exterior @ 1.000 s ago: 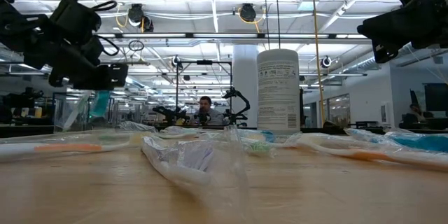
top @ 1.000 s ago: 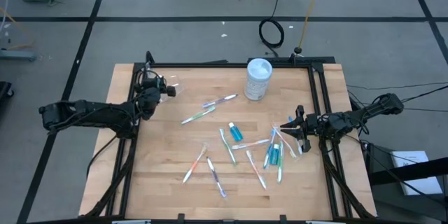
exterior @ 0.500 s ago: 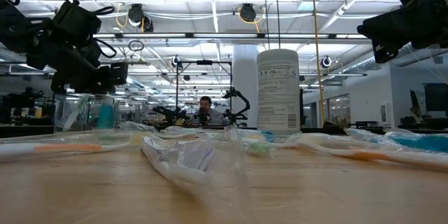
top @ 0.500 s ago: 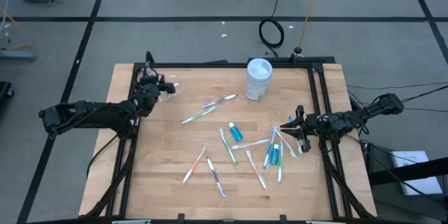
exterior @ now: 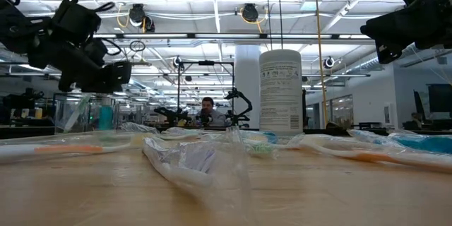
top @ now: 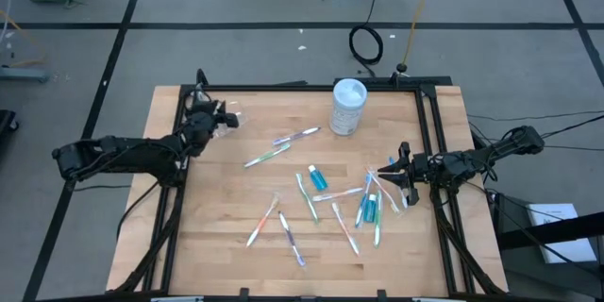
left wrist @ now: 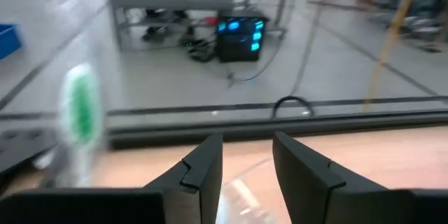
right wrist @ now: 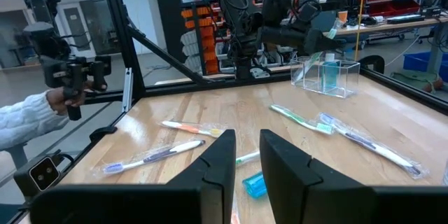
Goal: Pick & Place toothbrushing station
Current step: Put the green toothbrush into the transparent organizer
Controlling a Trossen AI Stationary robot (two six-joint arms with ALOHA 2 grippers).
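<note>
Clear plastic cup (right wrist: 325, 74) is hard to see from above; it stands just beside the released left gripper (top: 219, 119)

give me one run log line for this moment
left gripper: open, above clear cup at far-left corner | right gripper: empty, over toothbrushes at right | cup: holds toothpaste tube

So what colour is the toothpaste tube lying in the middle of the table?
Blue; the toothpaste tube shows best in the high view.
</note>
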